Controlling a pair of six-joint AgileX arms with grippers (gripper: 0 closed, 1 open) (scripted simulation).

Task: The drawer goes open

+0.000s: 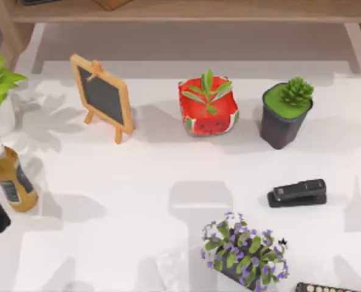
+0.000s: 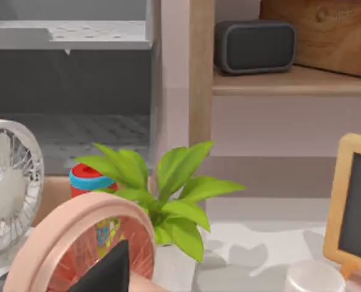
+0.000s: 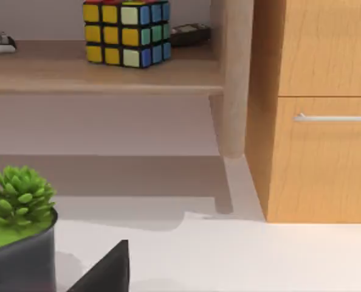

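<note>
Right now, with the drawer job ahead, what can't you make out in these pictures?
- Drawer: right wrist view, cut by the picture's edge; its handle runs off too.
- Left gripper and right gripper: each wrist view shows one dark fingertip at the picture's edge.
- Bottle: top view, label too small to read.
- Red cup: left wrist view, partly behind plant leaves.

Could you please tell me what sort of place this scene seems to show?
Probably a rendered home or office desk: a white tabletop with a black stapler, a small wooden-framed chalkboard and a wooden drawer cabinet.
</note>
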